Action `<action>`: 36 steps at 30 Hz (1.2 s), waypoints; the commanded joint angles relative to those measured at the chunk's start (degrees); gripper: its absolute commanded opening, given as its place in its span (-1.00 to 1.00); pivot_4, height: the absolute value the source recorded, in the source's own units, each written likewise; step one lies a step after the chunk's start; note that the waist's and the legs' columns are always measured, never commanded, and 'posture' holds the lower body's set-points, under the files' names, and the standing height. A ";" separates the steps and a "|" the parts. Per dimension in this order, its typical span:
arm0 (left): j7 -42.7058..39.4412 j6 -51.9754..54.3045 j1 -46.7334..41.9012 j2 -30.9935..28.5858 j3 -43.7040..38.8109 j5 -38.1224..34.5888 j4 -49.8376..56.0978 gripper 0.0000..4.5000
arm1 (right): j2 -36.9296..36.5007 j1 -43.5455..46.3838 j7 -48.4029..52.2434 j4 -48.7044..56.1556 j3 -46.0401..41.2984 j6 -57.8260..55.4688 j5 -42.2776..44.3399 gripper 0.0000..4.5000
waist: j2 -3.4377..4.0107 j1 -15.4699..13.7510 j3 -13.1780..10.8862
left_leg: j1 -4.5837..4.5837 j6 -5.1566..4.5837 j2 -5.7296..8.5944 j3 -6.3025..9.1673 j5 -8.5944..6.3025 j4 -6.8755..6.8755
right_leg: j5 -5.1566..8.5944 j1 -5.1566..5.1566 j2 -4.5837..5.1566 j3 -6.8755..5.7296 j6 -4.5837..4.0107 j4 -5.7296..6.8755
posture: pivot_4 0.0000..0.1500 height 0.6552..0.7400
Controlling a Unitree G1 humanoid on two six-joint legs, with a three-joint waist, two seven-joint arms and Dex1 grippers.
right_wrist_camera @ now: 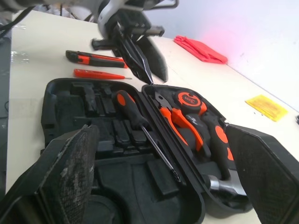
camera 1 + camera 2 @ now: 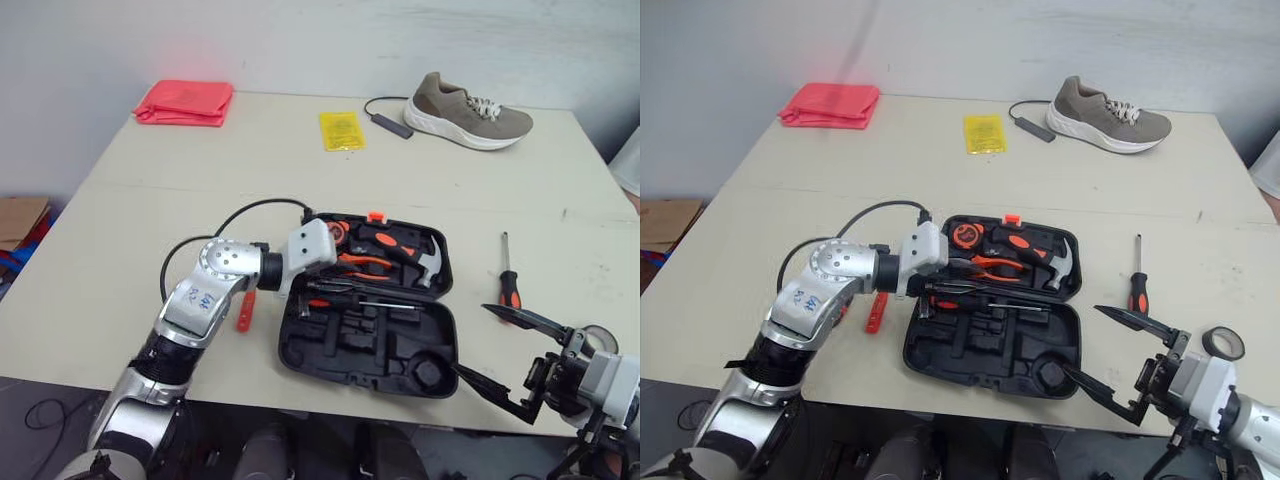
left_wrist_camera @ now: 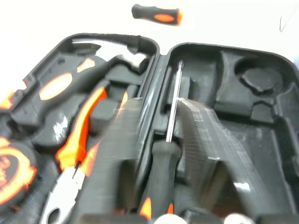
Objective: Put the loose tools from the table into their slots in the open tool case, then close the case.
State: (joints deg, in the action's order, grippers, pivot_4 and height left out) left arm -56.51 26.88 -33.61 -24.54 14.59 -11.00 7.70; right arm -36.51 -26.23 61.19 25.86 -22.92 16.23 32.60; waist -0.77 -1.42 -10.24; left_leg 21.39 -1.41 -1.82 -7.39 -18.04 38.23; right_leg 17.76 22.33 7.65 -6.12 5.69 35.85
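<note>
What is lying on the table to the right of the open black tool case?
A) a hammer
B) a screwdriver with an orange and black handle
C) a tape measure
B: the screwdriver with the orange and black handle lies on the cream table, apart from the open black plastic tool case, on the robot's right.

Got a folded red cloth (image 2: 185,102) parked at the far left corner of the tabletop (image 2: 150,200). Also got a flat yellow packet (image 2: 342,131) further along the far side. Just right of that, spotting a black cable (image 2: 385,118) curling up to a taupe sneaker (image 2: 465,112), white sole, sitting upright. Can also make out a cardboard box (image 2: 20,220) on the floor off the left edge.
</note>
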 commanded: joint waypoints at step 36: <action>1.63 -13.80 0.14 3.39 7.00 8.01 -7.50 -0.98 | 0.70 0.40 -9.18 6.19 -6.21 -8.60 -1.37 1.00 | 0.16 -0.19 0.28 | -0.26 -0.08 0.01 0.48 -0.13 -0.04 | -0.02 -0.75 0.12 -0.45 0.03 -0.47 | 1.00 1.00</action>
State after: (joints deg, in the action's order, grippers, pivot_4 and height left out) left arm -53.00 16.87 -34.23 -20.82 24.06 0.19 -0.89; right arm -36.37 -25.07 52.13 32.51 -25.89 5.47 31.37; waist -0.61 -1.61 -9.96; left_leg 21.15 -1.48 -1.83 -6.90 -18.17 38.19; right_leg 17.75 21.59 7.88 -6.57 5.73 35.36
